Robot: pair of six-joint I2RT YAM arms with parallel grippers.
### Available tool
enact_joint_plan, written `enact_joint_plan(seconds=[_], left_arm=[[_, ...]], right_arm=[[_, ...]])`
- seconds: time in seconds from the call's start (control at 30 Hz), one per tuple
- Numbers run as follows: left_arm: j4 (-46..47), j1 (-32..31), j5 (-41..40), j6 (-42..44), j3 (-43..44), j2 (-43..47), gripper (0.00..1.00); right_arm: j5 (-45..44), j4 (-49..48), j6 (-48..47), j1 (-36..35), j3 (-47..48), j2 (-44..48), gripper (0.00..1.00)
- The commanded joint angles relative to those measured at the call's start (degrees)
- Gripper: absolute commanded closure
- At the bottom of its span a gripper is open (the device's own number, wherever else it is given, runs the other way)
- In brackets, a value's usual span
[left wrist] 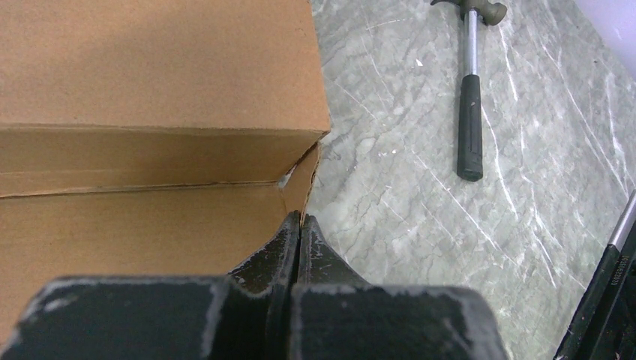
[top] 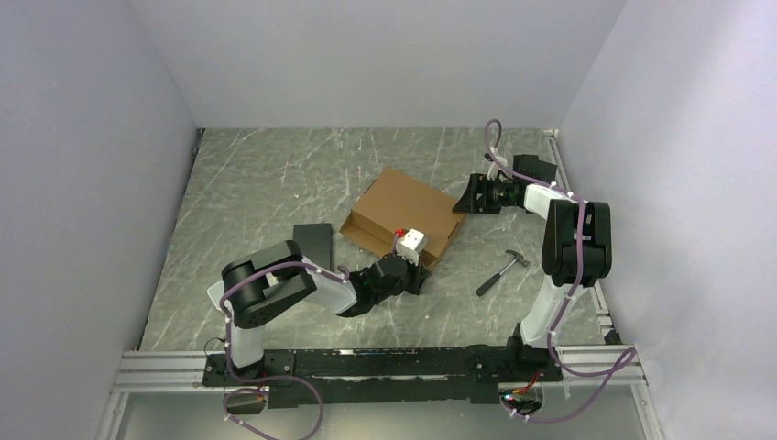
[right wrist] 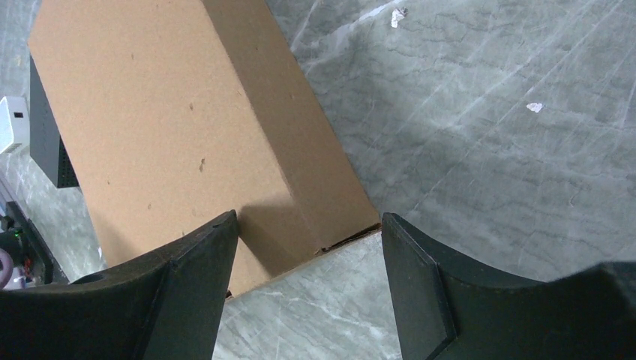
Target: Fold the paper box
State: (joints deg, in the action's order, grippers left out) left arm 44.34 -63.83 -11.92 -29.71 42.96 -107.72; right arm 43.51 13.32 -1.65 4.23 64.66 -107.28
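Observation:
The paper box (top: 403,213) is brown cardboard and lies mid-table with its near side (left wrist: 150,67) still open. My left gripper (top: 420,270) is at the box's near right corner. In the left wrist view its jaws (left wrist: 300,221) are pressed together on the thin edge of a cardboard side flap. My right gripper (top: 461,200) is open at the box's far right corner. In the right wrist view its fingers (right wrist: 309,225) straddle that corner of the box (right wrist: 172,127) and touch it.
A hammer (top: 501,271) lies on the table right of the box and shows in the left wrist view (left wrist: 470,105). A black rectangular block (top: 314,240) sits left of the box. Grey walls close in three sides.

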Motion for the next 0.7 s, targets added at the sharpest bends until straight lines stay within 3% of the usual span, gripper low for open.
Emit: enact_joint_plan(seconds=[0.0,0.67], left_arm=[[-0.56,-0.15,-1.15,-1.73,-0.68,0.5,1.0],[3.67,-0.67,-3.59,-1.23,-2.77,-2.01,1.0]], right_arm=[[-7.73,0.21,-1.93,-0.27,0.71,-2.57,0.28],[-8.25,1.18,-2.55,-0.97,1.43,-3.68,0.28]])
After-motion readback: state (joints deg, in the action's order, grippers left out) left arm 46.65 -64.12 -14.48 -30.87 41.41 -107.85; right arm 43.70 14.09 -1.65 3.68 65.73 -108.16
